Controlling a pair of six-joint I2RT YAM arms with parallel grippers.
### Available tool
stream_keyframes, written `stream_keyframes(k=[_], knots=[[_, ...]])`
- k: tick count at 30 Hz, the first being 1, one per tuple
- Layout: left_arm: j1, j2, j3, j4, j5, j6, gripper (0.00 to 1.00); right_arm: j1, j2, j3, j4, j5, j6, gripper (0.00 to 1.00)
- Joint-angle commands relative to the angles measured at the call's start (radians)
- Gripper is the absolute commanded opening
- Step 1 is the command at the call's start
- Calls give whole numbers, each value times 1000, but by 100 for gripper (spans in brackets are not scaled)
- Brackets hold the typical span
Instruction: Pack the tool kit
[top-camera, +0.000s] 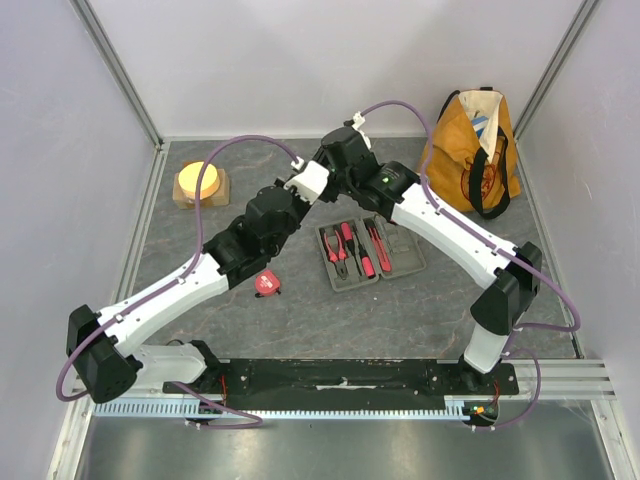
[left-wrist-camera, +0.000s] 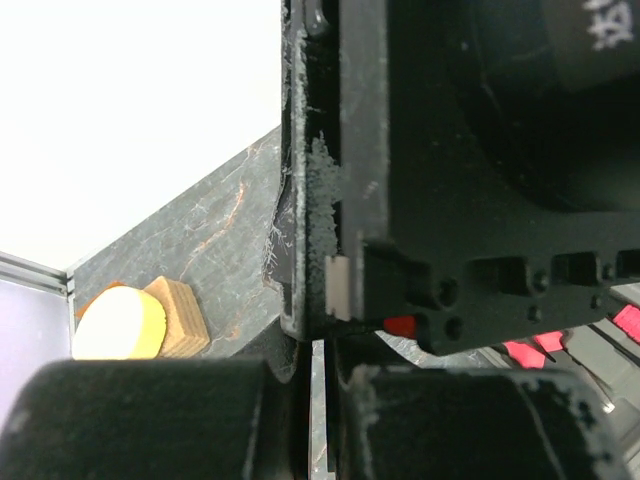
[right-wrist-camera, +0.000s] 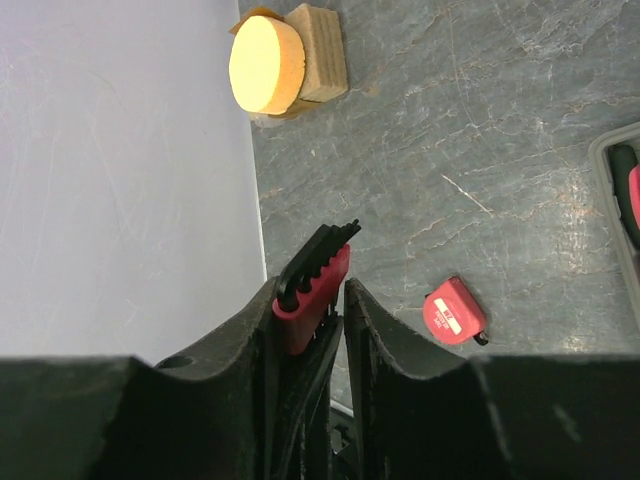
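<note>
The grey tool kit case (top-camera: 372, 254) lies open on the table with red-and-black tools in it; its rim shows at the right edge of the right wrist view (right-wrist-camera: 612, 170). The round red tape measure (top-camera: 266, 284) lies loose on the table left of the case, and also shows in the right wrist view (right-wrist-camera: 455, 312). My right gripper (right-wrist-camera: 335, 292) is closing on a red holder of black hex keys (right-wrist-camera: 315, 275), held above the table. My left gripper (left-wrist-camera: 320, 368) has its jaws almost together, right up against the right gripper's black body (left-wrist-camera: 480, 150). The two meet behind the case (top-camera: 312, 178).
An orange tote bag (top-camera: 478, 150) stands at the back right. A yellow disc on a wooden block (top-camera: 199, 184) sits at the back left, near the wall (right-wrist-camera: 285, 60). White walls enclose the table on three sides.
</note>
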Motion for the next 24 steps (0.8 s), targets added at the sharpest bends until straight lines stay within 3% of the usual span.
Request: stream_keyframes(k=[1, 12, 14, 20, 24], knots=[[-12, -16, -9, 99, -57, 75, 2, 7, -14, 8, -21, 55, 18, 34], [-38, -56, -55, 99, -60, 51, 2, 4, -2, 19, 1, 74, -34, 6], [-38, -65, -59, 97, -54, 34, 11, 4, -5, 16, 9, 74, -37, 0], [-40, -122, -96, 81, 4, -21, 49, 3, -14, 8, 41, 65, -40, 0], [-40, -188, -127, 51, 53, -72, 61, -2, -30, -15, 76, 52, -39, 0]])
